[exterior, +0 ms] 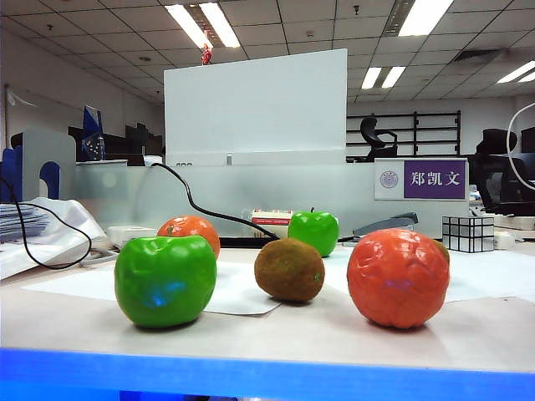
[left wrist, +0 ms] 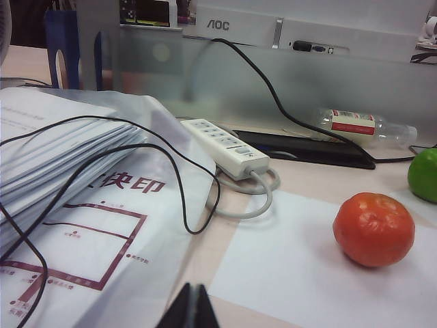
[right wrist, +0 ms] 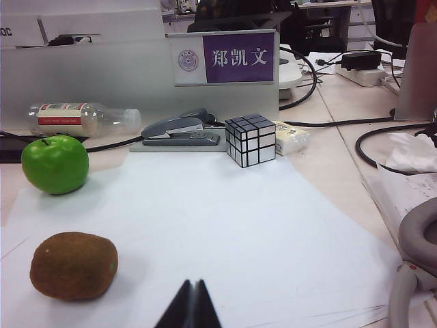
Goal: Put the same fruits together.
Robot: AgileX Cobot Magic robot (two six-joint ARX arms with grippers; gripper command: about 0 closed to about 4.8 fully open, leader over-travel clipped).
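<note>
From my exterior camera I count six fruits on the table: a green apple low in the left of frame, an orange low in the right, a kiwi between them near centre, and farther back a second orange and a second apple. A brownish sliver peeks from behind the near orange; it is a second kiwi.

The near kiwi lies with its long axis roughly across the frame. The back apple sits upright, stem up.

My left gripper shows at the bottom edge of its wrist view, fingers pressed together, holding and touching nothing. The far orange lies well apart from it toward the right of that frame, with the apple's edge at the right border.

My right gripper is likewise pinched closed and empty at the bottom centre of its view. The second kiwi lies near it, lower left; the apple is farther, middle left. A mirror cube stands beyond, near a stapler.
</note>
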